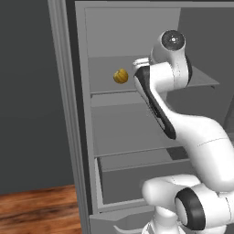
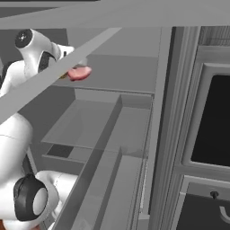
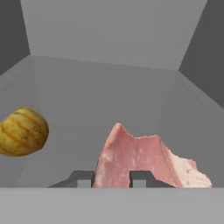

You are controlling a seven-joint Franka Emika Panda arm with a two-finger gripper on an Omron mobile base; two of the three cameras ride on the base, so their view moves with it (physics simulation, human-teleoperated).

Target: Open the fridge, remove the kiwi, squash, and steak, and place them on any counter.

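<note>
Two dark finger tips of the gripper (image 3: pixel 112 178) are clenched on the flat pink-red raw steak (image 3: pixel 144 159) over the open light-grey fridge's (image 1: pixel 137 87) upper shelf. Ribbed yellow-orange squash (image 3: pixel 22 132) sits beside it. Risk, as judged: the narrow edge grip may let the slab slip during withdrawal.

1 squash (image 3: pixel 22 132), 1 steak (image 3: pixel 144 159) — 1 fridge (image 1: pixel 137 123).

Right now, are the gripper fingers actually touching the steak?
Touching. In the hand view the gripper has a fingertip on each side of the steak, both pressed against its near edge with no gap showing.
</note>
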